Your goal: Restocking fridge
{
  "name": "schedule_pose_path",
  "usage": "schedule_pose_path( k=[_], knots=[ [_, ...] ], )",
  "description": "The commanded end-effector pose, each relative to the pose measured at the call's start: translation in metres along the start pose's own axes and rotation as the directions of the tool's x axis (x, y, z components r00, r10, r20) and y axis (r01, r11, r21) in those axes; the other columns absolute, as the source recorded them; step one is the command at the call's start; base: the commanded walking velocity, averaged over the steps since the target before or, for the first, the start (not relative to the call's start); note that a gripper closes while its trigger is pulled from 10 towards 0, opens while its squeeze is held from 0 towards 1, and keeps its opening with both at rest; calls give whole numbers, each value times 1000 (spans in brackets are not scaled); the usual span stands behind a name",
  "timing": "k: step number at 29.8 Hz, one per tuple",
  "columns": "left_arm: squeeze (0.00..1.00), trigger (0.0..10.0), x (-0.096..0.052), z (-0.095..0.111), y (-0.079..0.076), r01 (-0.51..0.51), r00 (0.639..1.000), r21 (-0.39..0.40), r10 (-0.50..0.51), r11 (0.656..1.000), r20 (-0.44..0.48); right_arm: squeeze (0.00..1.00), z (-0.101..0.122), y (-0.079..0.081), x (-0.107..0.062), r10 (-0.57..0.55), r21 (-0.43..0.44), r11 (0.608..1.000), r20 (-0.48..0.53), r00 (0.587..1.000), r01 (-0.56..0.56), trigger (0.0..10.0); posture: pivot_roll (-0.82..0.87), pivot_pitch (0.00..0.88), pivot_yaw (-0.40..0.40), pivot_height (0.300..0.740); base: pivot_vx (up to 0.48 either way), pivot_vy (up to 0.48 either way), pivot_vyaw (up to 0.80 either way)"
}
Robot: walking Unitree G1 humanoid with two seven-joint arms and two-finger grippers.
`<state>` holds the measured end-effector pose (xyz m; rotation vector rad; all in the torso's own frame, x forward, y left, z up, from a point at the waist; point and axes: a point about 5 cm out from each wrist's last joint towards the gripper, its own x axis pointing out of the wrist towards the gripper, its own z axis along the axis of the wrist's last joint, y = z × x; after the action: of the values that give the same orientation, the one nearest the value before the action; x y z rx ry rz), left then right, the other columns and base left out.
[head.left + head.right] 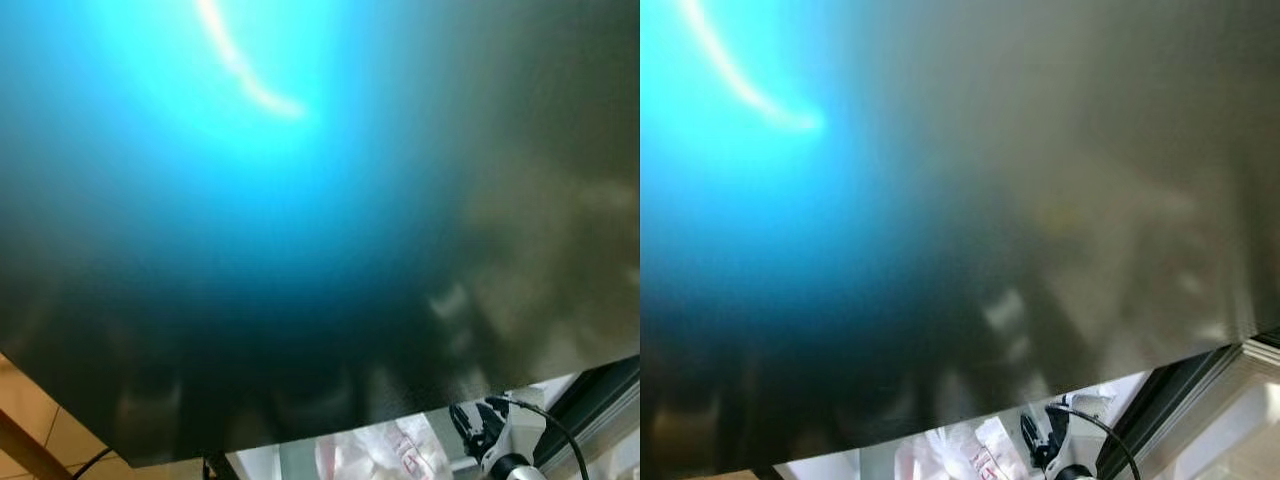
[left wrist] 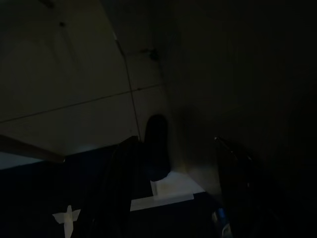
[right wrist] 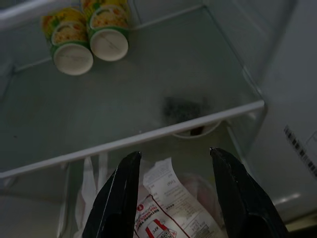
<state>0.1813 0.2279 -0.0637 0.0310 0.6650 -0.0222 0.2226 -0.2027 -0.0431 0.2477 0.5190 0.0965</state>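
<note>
A glossy steel fridge door (image 1: pixel 330 250) with a blue glare hangs close before the head views. Below its lower edge my right gripper (image 1: pixel 478 425) reaches into the fridge. In the right wrist view the right gripper (image 3: pixel 174 154) is open with nothing between its fingers, hovering at the front edge of a glass shelf (image 3: pixel 148 99). Two yellow-green cups (image 3: pixel 91 34) lie side by side at the back of that shelf. Beneath the shelf lies a clear bag of red-and-white labelled packets (image 3: pixel 166 208). The left wrist view is very dark, with tiled floor (image 2: pixel 74 84).
The fridge's white side wall (image 3: pixel 292 99) with a barcode sticker stands close to the right gripper. A bowl with something dark in it shows through the glass shelf from beneath. Beige floor tiles (image 1: pixel 40 425) show under the door's lower left corner.
</note>
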Motion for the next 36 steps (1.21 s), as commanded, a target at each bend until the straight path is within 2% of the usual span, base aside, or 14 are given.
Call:
schedule_pose_path(
  k=[1,8,9,13,28,36],
  knots=[
    [0,10000,1,2,-6,21,999,11,-21,1000,23,0,2,0,0,6,1,1000,15,1000,-6,10000,-26,19,20,737,0,0,0],
    [0,10000,0,3,-8,20,999,6,-21,1000,39,0,-1,1,-1,17,-7,1000,3,1000,-17,10000,-22,23,16,740,0,0,0],
    [0,10000,-1,2,-8,22,999,4,-22,1000,48,0,-7,3,-1,22,-14,1000,-38,999,-23,10000,-21,25,15,740,0,0,0],
    [0,10000,-1,2,-8,23,998,-1,-23,1000,51,0,-12,6,-2,33,-34,999,-77,996,-35,10000,-18,28,13,740,0,0,0],
    [0,10000,-2,-6,-5,22,1000,-30,-22,999,-14,0,-32,-1,-11,-38,-91,996,-195,980,21,10000,-16,40,8,740,0,0,0],
    [0,10000,-1,-6,-6,25,999,-38,-26,999,-18,0,-32,-2,-11,-57,-95,995,-193,980,39,10000,-13,46,4,740,-30,0,0]
  ],
)
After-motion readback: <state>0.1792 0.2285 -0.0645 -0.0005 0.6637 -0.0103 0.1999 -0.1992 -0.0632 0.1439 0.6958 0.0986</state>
